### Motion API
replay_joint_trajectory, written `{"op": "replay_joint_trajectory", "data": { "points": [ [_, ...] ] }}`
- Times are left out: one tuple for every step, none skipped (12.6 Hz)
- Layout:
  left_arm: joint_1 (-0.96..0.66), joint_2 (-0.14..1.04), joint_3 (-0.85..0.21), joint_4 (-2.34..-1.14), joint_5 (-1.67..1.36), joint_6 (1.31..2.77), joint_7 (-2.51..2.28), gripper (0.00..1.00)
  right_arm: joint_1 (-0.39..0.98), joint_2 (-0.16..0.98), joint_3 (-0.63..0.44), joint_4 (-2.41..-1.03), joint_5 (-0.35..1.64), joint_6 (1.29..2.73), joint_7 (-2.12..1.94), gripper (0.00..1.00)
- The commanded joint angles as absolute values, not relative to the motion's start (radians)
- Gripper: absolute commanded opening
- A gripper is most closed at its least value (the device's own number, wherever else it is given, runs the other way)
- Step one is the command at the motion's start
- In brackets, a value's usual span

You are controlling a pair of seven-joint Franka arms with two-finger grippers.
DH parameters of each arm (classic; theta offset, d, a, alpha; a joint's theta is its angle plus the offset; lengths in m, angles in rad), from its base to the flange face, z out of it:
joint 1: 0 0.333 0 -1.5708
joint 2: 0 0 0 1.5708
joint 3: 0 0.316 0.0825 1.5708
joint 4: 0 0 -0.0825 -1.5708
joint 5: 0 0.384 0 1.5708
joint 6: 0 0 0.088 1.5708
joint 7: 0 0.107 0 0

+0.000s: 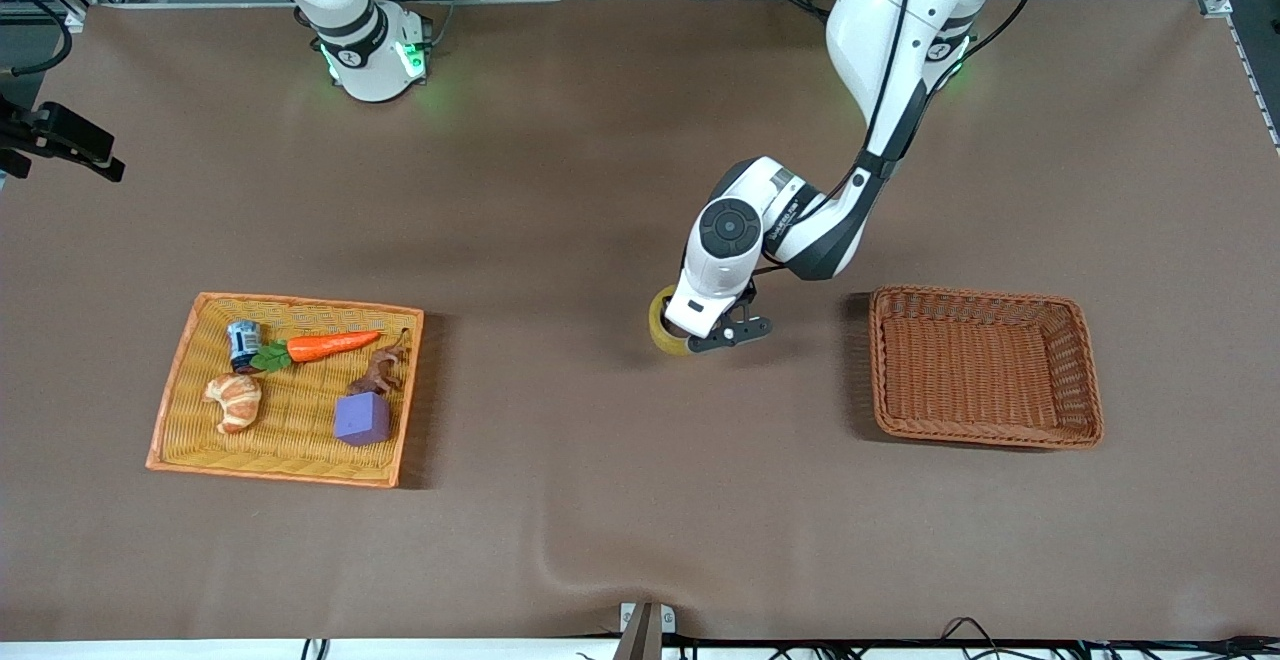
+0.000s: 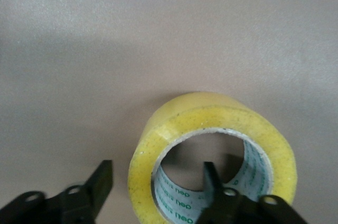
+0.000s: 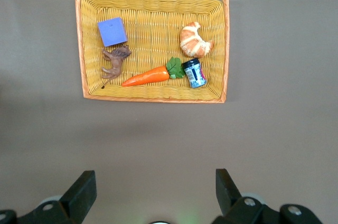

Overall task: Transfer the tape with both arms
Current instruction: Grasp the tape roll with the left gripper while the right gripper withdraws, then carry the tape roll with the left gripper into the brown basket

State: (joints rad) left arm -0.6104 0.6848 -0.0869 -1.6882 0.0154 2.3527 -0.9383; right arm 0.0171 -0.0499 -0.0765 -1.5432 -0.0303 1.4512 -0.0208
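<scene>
Spread wide, the left pincer [image 2: 156, 182] straddles the tape roll's [image 2: 211, 152] wall on the surface [image 1: 600, 500]; the waiting right pincer [image 3: 153, 192] hangs released above the yellow basket [image 3: 153, 96].

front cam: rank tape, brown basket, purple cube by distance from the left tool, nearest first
1. tape: at the left tool, one finger inside its core, mid-table.
2. brown basket: beside the tape, toward the left arm's end of the table.
3. purple cube: in the yellow tray, toward the right arm's end.
</scene>
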Motion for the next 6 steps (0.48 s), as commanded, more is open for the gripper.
{"op": "replay_joint_trajectory", "data": {
  "points": [
    [-0.614,0.681,-0.086,-1.703,0.003,2.375,-0.953,0.14,0.011,-0.055,-0.077,-1.549,-0.026,1.457,-0.025,1.0],
    [-0.615,0.68,-0.086,-1.698,0.003,2.375,-0.953,0.0,0.009,-0.048,-0.077,-1.549,-0.025,1.456,-0.025,1.0],
    [-0.614,0.677,-0.087,-1.695,0.003,2.375,-0.953,0.0,0.009,-0.046,-0.078,-1.549,-0.025,1.456,-0.025,1.0],
    [-0.612,0.673,-0.089,-1.692,-0.001,2.375,-0.953,0.0,0.008,-0.046,-0.078,-1.546,-0.023,1.456,-0.025,1.0],
    [-0.612,0.672,-0.087,-1.69,-0.002,2.375,-0.951,0.0,0.011,-0.046,-0.078,-1.543,-0.023,1.457,-0.023,1.0],
    [-0.612,0.67,-0.087,-1.689,-0.002,2.375,-0.947,0.0,0.011,-0.046,-0.077,-1.543,-0.021,1.457,-0.02,1.0]
  ]
}}
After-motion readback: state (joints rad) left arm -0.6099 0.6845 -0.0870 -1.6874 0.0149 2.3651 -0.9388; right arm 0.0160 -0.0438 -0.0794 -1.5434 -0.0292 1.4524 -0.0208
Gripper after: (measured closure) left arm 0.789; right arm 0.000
